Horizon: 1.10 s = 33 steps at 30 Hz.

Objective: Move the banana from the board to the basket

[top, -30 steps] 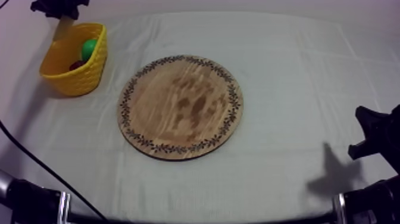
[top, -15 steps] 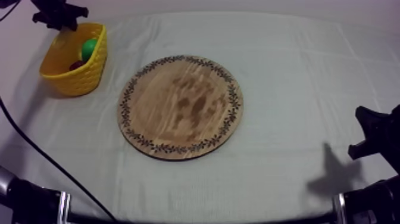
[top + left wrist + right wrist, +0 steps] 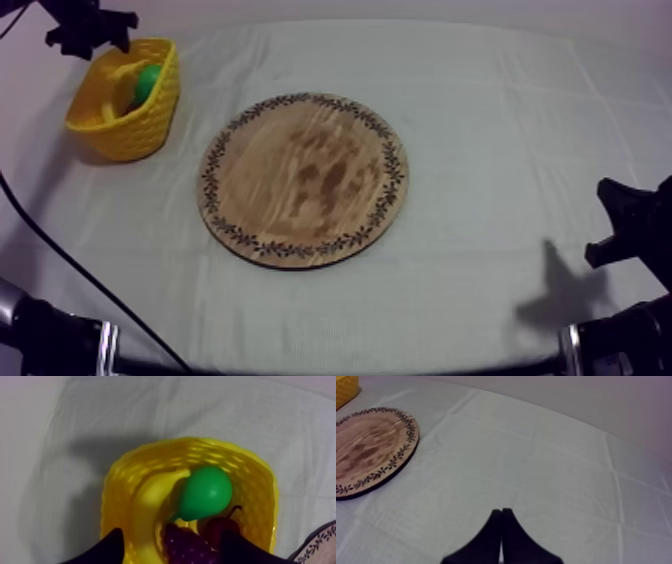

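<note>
The yellow basket (image 3: 140, 135) stands at the table's far left. The banana (image 3: 117, 88) lies inside it, next to a green pear (image 3: 150, 80). My left gripper (image 3: 85, 25) hovers just above the basket's far rim. In the left wrist view its black fingers (image 3: 107, 548) stand wide apart and open over the basket (image 3: 250, 471), with nothing between them. Below lie the banana (image 3: 150, 501), the pear (image 3: 205, 493), purple grapes (image 3: 187, 546) and a small red fruit (image 3: 222, 526). The round wooden board (image 3: 303, 180) is bare. My right gripper (image 3: 620, 225) rests low at the right; its fingers (image 3: 495, 536) lie together as a wedge.
The board (image 3: 366, 451) lies ahead and to the left of my right gripper, with open cloth between them. A corner of the basket (image 3: 345, 388) shows beyond the board. The board's patterned rim (image 3: 320, 541) sits close beside the basket.
The banana hung from my left gripper above the basket a second ago; it now lies inside the basket. The left gripper has drifted slightly left. The right arm has not moved.
</note>
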Available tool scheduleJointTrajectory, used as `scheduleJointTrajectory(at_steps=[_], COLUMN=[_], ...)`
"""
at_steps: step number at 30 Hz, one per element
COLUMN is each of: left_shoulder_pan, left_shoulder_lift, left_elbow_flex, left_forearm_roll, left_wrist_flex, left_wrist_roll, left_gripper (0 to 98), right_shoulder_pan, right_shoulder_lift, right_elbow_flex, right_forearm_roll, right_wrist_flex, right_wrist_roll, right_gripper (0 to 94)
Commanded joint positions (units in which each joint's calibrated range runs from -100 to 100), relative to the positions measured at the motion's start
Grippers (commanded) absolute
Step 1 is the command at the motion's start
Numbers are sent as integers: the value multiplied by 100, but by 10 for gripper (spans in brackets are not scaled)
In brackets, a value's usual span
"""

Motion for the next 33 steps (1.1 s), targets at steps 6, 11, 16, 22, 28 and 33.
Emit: scheduleJointTrajectory(at_steps=[6,11,16,22,28,33], left_shoulder_pan=[27,100,139,186,261,280], left_shoulder_lift=[-173,-430,-869,-1715,-2873,-4050], left_elbow_flex=[51,253,554,1164,2036,2962], left_forearm_roll=[56,82,142,311,564,722], left_wrist_flex=[-57,-110,-415,-890,-1183,-1526], left_wrist_roll=[-110,-196,-233,-303,-559,-746], left_gripper=[758,566,362,224,182,166], right_shoulder_pan=[0,0,0,0,0,0], right_shoulder_lift=[0,0,0,0,0,0], right_elbow_flex=[-3,-3,-3,-3,-3,-3], right_forearm_roll=[0,0,0,0,0,0], right_wrist_flex=[4,4,4,4,4,4], right_wrist_roll=[0,0,0,0,0,0], right_gripper=[3,3,3,3,3,3])
